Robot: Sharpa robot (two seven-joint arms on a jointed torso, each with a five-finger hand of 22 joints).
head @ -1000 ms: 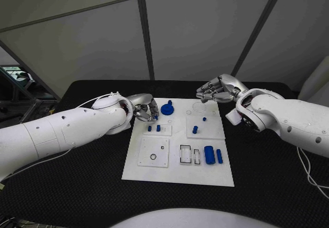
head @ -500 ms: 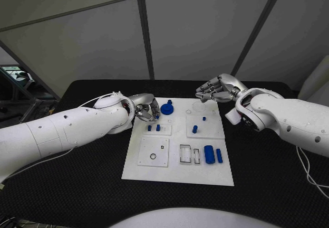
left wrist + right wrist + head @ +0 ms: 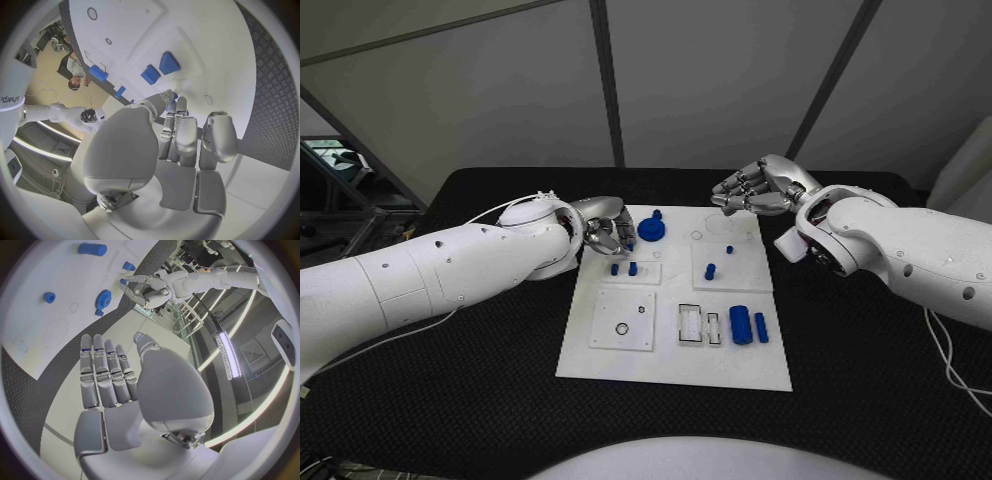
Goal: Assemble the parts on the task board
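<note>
The white task board (image 3: 672,360) lies in the middle of the black table. A blue gear (image 3: 655,232) (image 3: 103,298) stands near its far left corner. My left hand (image 3: 606,233) (image 3: 178,145) is at the board's left edge, with curled fingers and thumb reaching the gear's side. A blue sliver (image 3: 175,95) shows at the fingertips; whether they grip it is unclear. My right hand (image 3: 759,188) (image 3: 109,375) hovers over the far right corner and holds nothing, its fingers side by side. Two small blue pegs (image 3: 625,269) and two more pegs (image 3: 711,271) stand on the board.
A blue cylinder (image 3: 740,326) and a slimmer blue bar (image 3: 762,328) lie at the board's near right, beside two rectangular slots (image 3: 691,324). Small rings (image 3: 623,330) sit on the near left plate. Black table (image 3: 459,380) surrounds the board on both sides.
</note>
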